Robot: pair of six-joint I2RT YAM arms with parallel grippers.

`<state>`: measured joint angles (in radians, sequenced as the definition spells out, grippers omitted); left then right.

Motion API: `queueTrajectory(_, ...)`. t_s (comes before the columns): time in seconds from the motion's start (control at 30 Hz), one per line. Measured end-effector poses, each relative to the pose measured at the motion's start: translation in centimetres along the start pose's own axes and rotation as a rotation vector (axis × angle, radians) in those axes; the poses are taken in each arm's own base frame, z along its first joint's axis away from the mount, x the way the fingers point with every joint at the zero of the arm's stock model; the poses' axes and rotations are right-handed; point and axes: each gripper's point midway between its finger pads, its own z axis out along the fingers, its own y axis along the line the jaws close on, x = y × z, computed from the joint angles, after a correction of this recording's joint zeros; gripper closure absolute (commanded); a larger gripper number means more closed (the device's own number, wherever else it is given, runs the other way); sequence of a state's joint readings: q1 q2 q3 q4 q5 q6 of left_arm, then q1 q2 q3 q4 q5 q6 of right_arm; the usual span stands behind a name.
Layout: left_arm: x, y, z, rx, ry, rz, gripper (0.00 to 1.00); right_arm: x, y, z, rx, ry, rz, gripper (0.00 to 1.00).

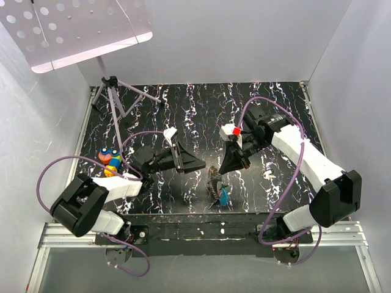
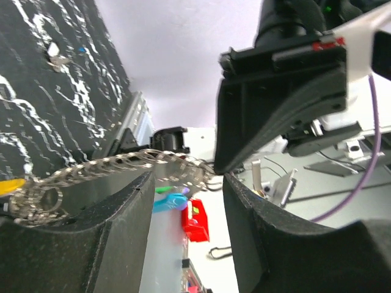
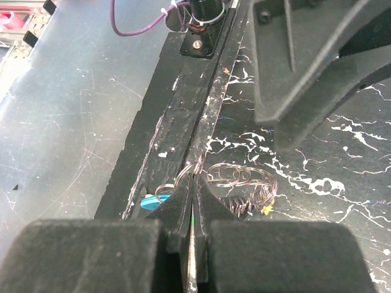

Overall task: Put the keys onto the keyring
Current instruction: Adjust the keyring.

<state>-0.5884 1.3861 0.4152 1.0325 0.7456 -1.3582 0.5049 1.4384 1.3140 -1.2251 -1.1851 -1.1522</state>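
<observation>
The keyring is a tangle of linked silvery wire rings point(image 1: 214, 178) hanging from my right gripper above the black mat. It also shows in the right wrist view point(image 3: 239, 176) and the left wrist view point(image 2: 122, 165). A blue key point(image 1: 224, 196) is at its near end point(image 3: 148, 202) point(image 2: 170, 201), with a green bit point(image 2: 164, 190) beside it and a yellow bit point(image 3: 267, 209) at the other end. My right gripper point(image 1: 227, 171) point(image 3: 194, 182) is shut, one ring pinched at its tips. My left gripper point(image 1: 199, 163) point(image 2: 186, 183) is open, just left of the rings.
A colourful toy figure point(image 1: 110, 160) stands at the mat's left edge by my left arm. A small tripod point(image 1: 114, 91) stands at the back left. A small loose piece point(image 1: 267, 173) lies on the mat right of my right gripper. The mat's front edge point(image 3: 183, 122) is close by.
</observation>
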Motion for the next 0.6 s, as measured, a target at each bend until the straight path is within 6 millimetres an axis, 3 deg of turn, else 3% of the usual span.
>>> queueTrajectory(0.3,0.7,-3.5,-0.8,0.028,0.017,0.071,0.53,-0.3,0.7,-1.0,0.037,0.009,-0.02,0.99)
queueTrajectory(0.47,2.2,-5.5,-0.1,0.043,0.07,0.12,0.54,-0.5,2.0,-2.0,0.069,0.03,-0.071,0.99)
queueTrajectory(0.6,3.4,-6.3,0.5,0.069,0.112,0.101,0.6,-0.4,2.3,-2.4,0.085,0.047,-0.113,0.99)
